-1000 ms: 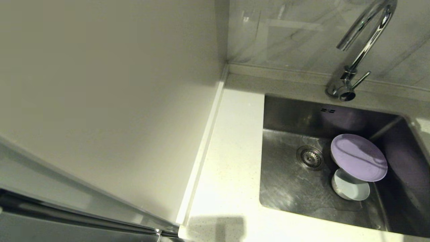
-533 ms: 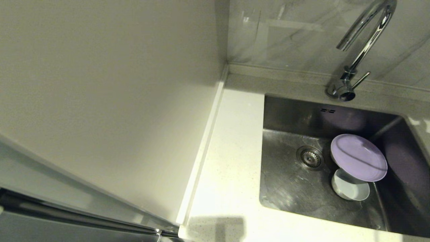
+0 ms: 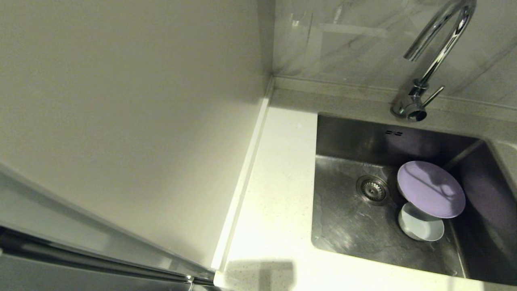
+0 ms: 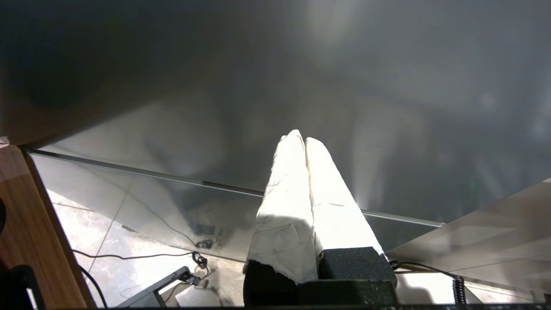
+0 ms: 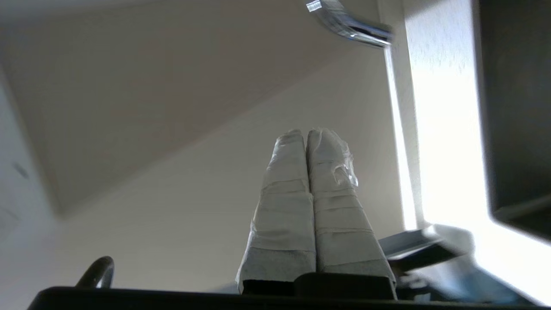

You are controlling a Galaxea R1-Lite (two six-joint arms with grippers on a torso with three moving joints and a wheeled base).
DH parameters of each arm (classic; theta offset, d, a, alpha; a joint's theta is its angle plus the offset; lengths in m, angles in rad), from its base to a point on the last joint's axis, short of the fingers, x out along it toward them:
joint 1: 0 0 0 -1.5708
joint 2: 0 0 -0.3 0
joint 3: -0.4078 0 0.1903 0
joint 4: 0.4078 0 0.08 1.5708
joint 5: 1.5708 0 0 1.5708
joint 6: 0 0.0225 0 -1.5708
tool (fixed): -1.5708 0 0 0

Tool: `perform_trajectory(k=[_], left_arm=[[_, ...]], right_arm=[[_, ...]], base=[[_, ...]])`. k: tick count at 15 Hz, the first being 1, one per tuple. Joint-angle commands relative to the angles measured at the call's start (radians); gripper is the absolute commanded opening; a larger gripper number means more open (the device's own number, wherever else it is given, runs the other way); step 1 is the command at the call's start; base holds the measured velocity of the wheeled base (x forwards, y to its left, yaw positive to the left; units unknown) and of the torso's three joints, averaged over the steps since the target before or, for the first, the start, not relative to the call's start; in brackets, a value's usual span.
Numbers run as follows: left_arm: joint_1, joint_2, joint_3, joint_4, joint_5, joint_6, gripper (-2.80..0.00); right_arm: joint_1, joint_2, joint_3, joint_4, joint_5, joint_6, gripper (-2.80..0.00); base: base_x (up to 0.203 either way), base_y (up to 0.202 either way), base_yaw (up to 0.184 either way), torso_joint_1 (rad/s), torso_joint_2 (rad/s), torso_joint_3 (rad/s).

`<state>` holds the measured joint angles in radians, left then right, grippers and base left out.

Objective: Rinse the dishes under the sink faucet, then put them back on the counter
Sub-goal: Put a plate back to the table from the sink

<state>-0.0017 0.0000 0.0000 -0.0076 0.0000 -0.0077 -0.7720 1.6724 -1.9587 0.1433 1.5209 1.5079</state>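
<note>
From the head camera I see neither arm; both are still out of frame. On its wrist camera my left hand [image 4: 304, 140] has its taped fingers pressed together on nothing, pointing at a dark glossy panel, with floor and cables below. My right hand [image 5: 306, 134] is likewise pinched shut and empty, aimed at a pale wall, with a chrome bar at the top of that frame.

The dishes sit in the sink [image 3: 347, 226], at the right of the head frame. The lilac plate [image 3: 430, 195] lies tilted, its face turned up and toward the frame's left. It seems propped on something I cannot see beneath it, possibly the cup. Its lower edge overlaps the pale bowl [image 3: 421, 228], which sits open side up just below it in the frame, right of the drain strainer [image 3: 372, 189].

The faucet [image 3: 434, 48] arches at the upper right, its spout mouth pointing down and left and its lever [image 3: 433, 97] sticking out to the right. No water is visibly running. The worktop [image 3: 278, 194] left of the basin looks like my set-down spot. I judge rinsing not yet begun.
</note>
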Motion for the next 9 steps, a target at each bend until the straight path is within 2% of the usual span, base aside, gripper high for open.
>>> perform_trajectory(k=[1, 5, 9], left_arm=[[0.0, 0.0, 0.003, 0.0, 0.0, 0.0, -2.8], [0.0, 0.0, 0.003, 0.0, 0.0, 0.0, -2.8], [0.0, 0.0, 0.003, 0.0, 0.0, 0.0, -2.8]], right_arm=[[0.022, -0.015, -0.008, -0.184, 0.009, 0.009, -2.8], [0.041, -0.046, 0.101, -0.683, 0.009, 0.013, -2.8], [0.042, -0.057, 0.294, -1.42, 0.009, 0.014, -2.8]], base=[[0.0, 0.0, 0.0, 0.0, 0.0, 0.0], [0.0, 0.0, 0.0, 0.0, 0.0, 0.0], [0.0, 0.0, 0.0, 0.0, 0.0, 0.0]])
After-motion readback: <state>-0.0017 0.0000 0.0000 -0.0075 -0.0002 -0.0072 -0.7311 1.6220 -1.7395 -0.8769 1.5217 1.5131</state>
